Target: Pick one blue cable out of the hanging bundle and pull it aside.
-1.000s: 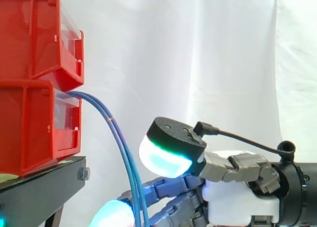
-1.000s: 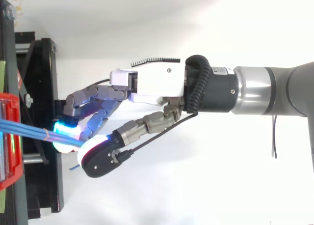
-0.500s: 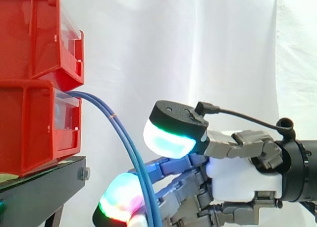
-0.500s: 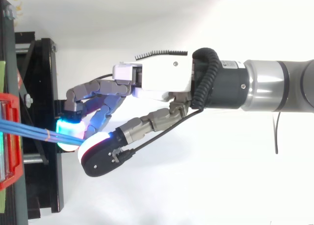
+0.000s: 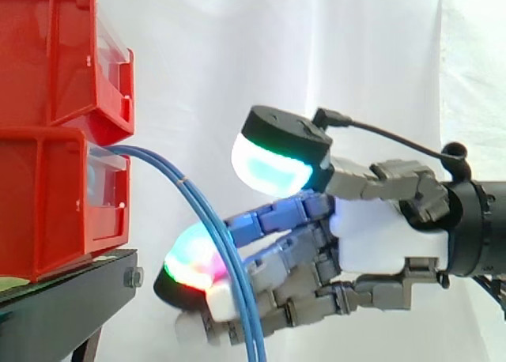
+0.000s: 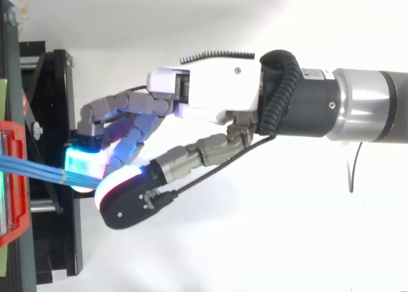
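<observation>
A bundle of thin blue cables [image 5: 202, 212] leaves the lower red bin [image 5: 47, 204] and arcs down to the right. In the top view the cables [image 6: 38, 171] run from the bin toward the glowing pads. My hand [image 5: 379, 235] reaches in from the right, fingers pointing toward the bins. Its loosely bent fingers [image 5: 194, 263] lie just behind the cables where they hang, and the strands cross in front of the pads. The thumb pad [image 5: 273, 168] stands well above them, apart from the cables. Nothing is pinched.
A second red bin [image 5: 47, 54] is stacked on the lower one, both on the black stand [image 5: 63, 307], whose frame [image 6: 57, 113] lies just left of the fingertips. A white curtain hangs behind.
The hand has risen and its fingers have come up behind the cables. The hanging part of the bundle has shifted to the right, away from the stand.
</observation>
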Action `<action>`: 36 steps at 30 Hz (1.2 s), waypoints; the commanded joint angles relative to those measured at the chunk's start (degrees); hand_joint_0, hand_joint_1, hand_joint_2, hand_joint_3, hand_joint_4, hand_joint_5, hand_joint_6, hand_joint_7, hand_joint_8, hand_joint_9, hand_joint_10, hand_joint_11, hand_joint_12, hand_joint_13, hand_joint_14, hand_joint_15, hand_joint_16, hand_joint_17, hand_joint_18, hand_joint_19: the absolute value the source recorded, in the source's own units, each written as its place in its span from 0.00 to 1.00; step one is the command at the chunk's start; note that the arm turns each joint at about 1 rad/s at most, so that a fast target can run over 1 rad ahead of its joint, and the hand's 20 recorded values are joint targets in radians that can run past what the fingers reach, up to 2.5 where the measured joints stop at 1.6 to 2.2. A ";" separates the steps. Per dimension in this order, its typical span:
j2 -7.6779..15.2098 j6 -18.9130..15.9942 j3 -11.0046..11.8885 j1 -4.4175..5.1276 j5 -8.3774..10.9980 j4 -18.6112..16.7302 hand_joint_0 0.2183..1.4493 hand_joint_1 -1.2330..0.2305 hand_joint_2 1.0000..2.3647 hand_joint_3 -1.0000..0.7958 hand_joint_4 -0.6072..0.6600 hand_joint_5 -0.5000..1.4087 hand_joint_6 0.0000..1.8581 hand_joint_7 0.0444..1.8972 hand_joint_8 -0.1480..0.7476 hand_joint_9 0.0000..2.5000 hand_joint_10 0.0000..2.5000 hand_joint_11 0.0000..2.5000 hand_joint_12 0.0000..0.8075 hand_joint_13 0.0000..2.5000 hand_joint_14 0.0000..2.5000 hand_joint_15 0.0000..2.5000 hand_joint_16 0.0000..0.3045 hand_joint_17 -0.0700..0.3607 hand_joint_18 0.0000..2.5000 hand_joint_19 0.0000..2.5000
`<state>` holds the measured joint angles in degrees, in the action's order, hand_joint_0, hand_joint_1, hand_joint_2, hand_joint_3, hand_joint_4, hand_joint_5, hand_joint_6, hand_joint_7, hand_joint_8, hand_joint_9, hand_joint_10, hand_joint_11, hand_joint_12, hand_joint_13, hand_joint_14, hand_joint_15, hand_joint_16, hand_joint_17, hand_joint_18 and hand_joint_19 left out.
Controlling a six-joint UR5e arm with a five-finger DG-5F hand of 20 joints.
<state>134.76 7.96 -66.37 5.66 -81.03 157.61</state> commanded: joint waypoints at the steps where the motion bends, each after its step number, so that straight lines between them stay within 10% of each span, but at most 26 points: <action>1: -0.02 -3.48 1.94 0.23 2.19 1.64 0.29 0.43 0.00 0.31 0.69 0.23 0.29 0.65 0.57 0.35 0.00 0.04 0.42 0.22 0.00 0.06 0.11 0.34 0.11 0.05; 5: -0.02 -7.25 3.00 0.76 4.92 3.40 0.29 0.43 0.00 0.32 0.69 0.23 0.29 0.65 0.57 0.36 0.00 0.05 0.42 0.22 0.00 0.06 0.11 0.34 0.12 0.05; 25: 0.24 -7.69 1.86 1.37 4.92 3.05 0.27 0.37 0.00 0.29 0.69 0.22 0.28 0.65 0.57 0.36 0.00 0.06 0.44 0.23 0.00 0.07 0.12 0.35 0.14 0.07; 36: 0.95 -7.96 -3.51 1.72 5.71 -10.05 0.27 0.38 0.00 0.29 0.71 0.22 0.27 0.65 0.57 0.36 0.00 0.06 0.44 0.23 0.00 0.07 0.12 0.35 0.14 0.07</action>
<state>135.54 -0.06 -69.26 7.29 -75.51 150.39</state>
